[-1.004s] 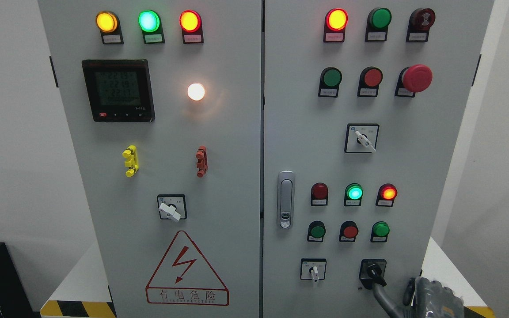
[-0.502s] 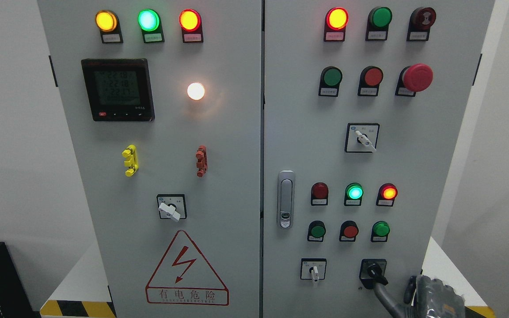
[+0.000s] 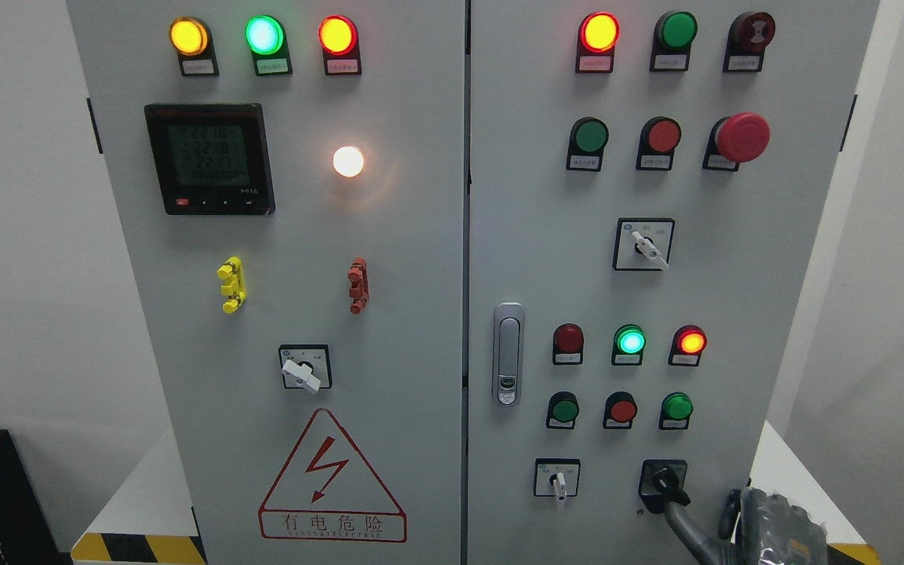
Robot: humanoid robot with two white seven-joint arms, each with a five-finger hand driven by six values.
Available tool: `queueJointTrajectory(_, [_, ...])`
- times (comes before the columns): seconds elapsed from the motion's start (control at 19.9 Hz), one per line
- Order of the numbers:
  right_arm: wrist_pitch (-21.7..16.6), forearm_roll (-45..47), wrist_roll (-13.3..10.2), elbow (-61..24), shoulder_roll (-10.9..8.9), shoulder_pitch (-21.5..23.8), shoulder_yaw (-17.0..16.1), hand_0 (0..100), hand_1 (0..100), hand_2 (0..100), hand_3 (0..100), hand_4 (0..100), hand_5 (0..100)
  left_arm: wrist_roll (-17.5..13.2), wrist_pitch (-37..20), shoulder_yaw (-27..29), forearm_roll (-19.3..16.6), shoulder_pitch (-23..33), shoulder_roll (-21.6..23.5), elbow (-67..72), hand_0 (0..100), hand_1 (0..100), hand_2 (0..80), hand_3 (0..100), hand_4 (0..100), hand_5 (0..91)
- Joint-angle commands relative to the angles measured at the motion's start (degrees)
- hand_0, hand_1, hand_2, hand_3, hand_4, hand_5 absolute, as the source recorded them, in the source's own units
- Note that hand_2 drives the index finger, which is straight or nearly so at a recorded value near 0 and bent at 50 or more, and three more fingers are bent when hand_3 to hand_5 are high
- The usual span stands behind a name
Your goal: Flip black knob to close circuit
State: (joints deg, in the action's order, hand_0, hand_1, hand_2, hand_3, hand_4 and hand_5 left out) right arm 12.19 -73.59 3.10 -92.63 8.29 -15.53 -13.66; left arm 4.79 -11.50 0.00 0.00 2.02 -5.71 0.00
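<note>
We see the black knob (image 3: 668, 485) low on the right door of the cabinet (image 3: 389, 235), in the bottom row, right of a white-handled switch (image 3: 557, 480). Its short lever has its long axis on a slant, running from upper left down to lower right, so the tip points toward the lower right corner of the door. Our right hand (image 3: 742, 522) comes in at the bottom right edge; one grey finger reaches up and touches the knob's lower end, while the rest of the fingers (image 3: 774, 518) sit curled behind a shiny, wrinkled cover, and we cannot tell how tightly they close.

The cabinet is smooth, painted grey metal with two flat doors and a chrome latch (image 3: 508, 353) by the seam. Round domed lamps glow yellow, green and red along the top. A square black meter (image 3: 209, 158) has a dim screen, and a red triangle sign (image 3: 332, 476) with a lightning bolt sits low on the left door. The cabinet stands on a white surface (image 3: 138, 502) edged with yellow and black stripes, against plain white walls.
</note>
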Motion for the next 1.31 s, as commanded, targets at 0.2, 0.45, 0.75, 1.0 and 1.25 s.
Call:
queueJointTrajectory(0.2, [-0.24, 1.96, -0.55, -1.41, -0.03, 0.94, 0.91, 0, 6, 80, 96, 80, 80, -0.04, -0.11, -1.23, -1.23, 0.00, 0.00, 1.23, 12, 56, 0.0, 0, 0, 0.0])
queueJointTrajectory(0.45, [-0.41, 1.96, -0.55, -1.41, -0.03, 1.38, 2.67, 0, 6, 80, 96, 79, 80, -0.04, -0.02, -1.23, -1.23, 0.00, 0.00, 1.23, 12, 56, 0.0, 0, 0, 0.0])
queueJointTrajectory(0.75, [-0.85, 1.96, -0.72, -1.41, -0.03, 2.08, 3.11, 0, 6, 80, 96, 79, 80, -0.04, -0.02, -1.23, -1.23, 0.00, 0.00, 1.23, 12, 56, 0.0, 0, 0, 0.0])
queueJointTrajectory(1.0, [-1.91, 1.96, -0.81, -1.76, -0.03, 2.78, 3.81, 0, 7, 80, 96, 79, 79, -0.04, -0.10, -1.23, -1.23, 0.00, 0.00, 1.23, 12, 56, 0.0, 0, 0, 0.0])
queueJointTrajectory(1.25, [-2.96, 4.49, -2.56, -2.91, -0.03, 4.19, 4.95, 0, 7, 80, 96, 79, 79, -0.04, -0.10, -1.23, -1.23, 0.00, 0.00, 1.23, 12, 56, 0.0, 0, 0, 0.0])
